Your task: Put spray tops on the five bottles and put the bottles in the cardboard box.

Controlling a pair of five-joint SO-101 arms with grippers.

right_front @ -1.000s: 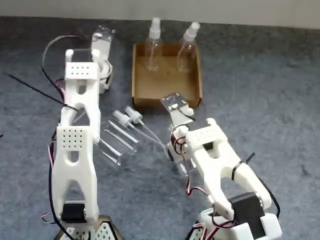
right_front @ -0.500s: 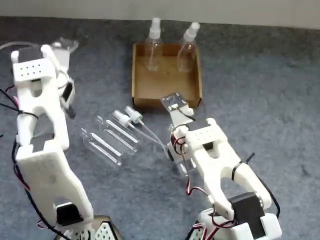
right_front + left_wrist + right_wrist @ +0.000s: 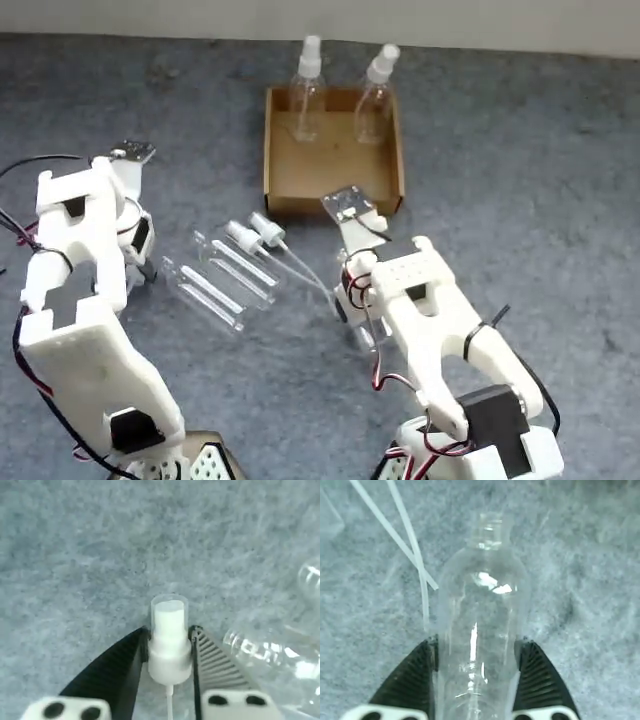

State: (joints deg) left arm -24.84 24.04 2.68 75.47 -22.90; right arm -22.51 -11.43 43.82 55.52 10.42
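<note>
Two items held: left gripper [image 3: 169, 630] is clamping a spray top [image 3: 170, 647] well left of the box [image 3: 330, 165], while right gripper [image 3: 476, 645] is clasping an uncapped bottle [image 3: 482, 595] near the box's front, neck pointing out past the fingertips.

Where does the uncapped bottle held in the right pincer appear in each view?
High view: the uncapped bottle is a clear sliver under the right arm, on the near side of the cardboard box.
Right wrist view: centre, clamped in the right pincer, open neck pointing away.
Left wrist view: looks elsewhere, at the spray top in the left pincer.
Shared landmark: the two thin dip tubes lying beside the bottle, in the high and right wrist views.
</note>
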